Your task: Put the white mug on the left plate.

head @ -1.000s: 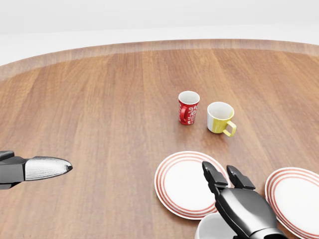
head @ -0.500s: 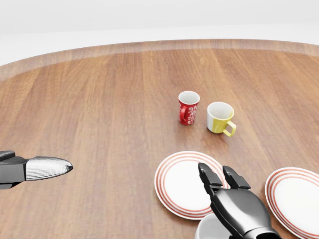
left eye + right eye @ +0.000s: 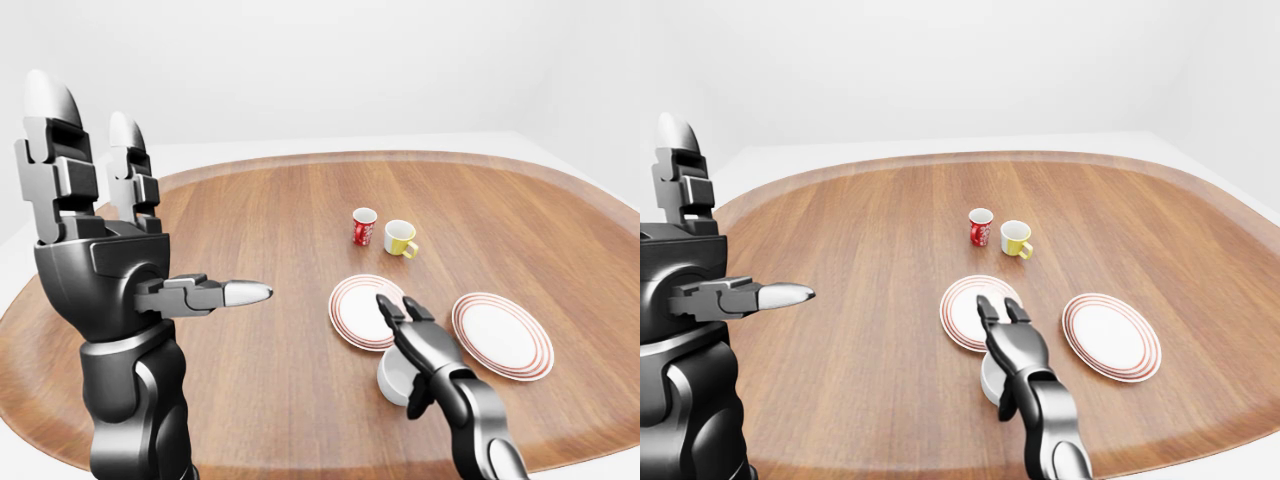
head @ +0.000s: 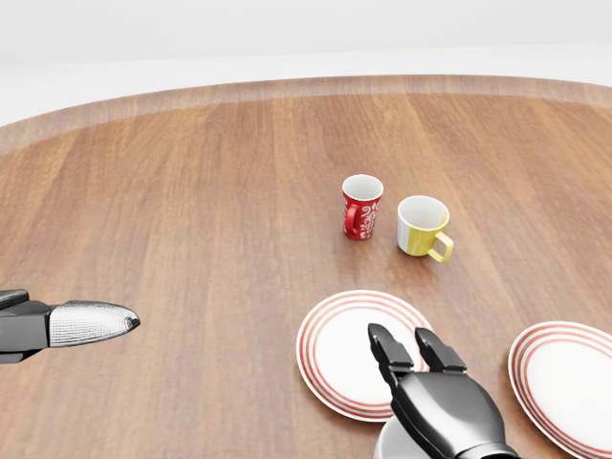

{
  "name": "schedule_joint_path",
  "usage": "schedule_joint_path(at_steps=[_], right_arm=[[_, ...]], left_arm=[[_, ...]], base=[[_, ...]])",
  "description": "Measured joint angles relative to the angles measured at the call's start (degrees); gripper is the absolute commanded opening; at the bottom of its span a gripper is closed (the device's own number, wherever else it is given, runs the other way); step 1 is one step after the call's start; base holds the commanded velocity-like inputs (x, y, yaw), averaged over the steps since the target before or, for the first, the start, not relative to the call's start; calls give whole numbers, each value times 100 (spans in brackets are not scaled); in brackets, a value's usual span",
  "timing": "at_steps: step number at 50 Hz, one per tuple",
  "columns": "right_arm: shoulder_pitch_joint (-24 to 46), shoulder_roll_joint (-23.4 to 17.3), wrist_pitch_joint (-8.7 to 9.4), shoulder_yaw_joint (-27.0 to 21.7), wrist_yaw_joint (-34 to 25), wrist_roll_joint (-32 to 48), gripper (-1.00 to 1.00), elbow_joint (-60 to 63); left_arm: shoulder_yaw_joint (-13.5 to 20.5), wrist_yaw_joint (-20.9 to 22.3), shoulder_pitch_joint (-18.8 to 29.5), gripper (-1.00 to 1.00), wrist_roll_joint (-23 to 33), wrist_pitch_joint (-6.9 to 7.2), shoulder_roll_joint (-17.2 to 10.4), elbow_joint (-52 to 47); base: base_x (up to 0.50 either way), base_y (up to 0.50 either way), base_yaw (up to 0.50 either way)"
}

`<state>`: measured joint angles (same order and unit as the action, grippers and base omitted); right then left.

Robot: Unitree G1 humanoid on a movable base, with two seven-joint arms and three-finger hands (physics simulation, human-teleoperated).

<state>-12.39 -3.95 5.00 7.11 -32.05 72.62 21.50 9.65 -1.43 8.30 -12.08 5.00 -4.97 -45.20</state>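
Observation:
The white mug [image 3: 392, 378] stands on the wooden table just below the left plate [image 3: 355, 310] in the left-eye view, off the plate. My right hand [image 3: 401, 342] lies over the mug's top. Its two fingers [image 4: 384, 349] stretch out over the left plate's lower rim, and its thumb hangs down the mug's right side. The fingers are not closed round the mug. In the head view only the mug's rim [image 4: 390, 442] shows at the bottom edge. My left hand [image 3: 140, 200] is raised at the left, open and empty, far from the mug.
A red patterned mug [image 3: 364, 226] and a yellow-and-white mug [image 3: 400, 238] stand side by side above the plates. A second red-rimmed plate [image 3: 502, 335] lies to the right. The table's near edge [image 3: 560, 455] runs close below the mug.
In the head view my right hand has slid a little to the left and down over the white mug. My left hand and the other things have not moved.

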Motion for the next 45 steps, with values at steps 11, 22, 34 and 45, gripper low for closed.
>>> schedule_joint_path(at_steps=[11,22,34,45], right_arm=[[-16,-19,0,77,79,23,100,-112],[-6,-39,0,112,162,30,100,-262],[58,-54,0,104,225,26,100,-430],[143,-64,0,100,304,37,100,-654]], left_arm=[[2,-1,0,100,-3,0,-1,-1],[0,-2,2,100,-4,0,-2,0],[-2,-4,4,100,-4,0,-1,-1],[0,-5,6,100,-6,0,-1,-3]], base=[[0,0,0],[0,0,0],[0,0,0],[0,0,0]])
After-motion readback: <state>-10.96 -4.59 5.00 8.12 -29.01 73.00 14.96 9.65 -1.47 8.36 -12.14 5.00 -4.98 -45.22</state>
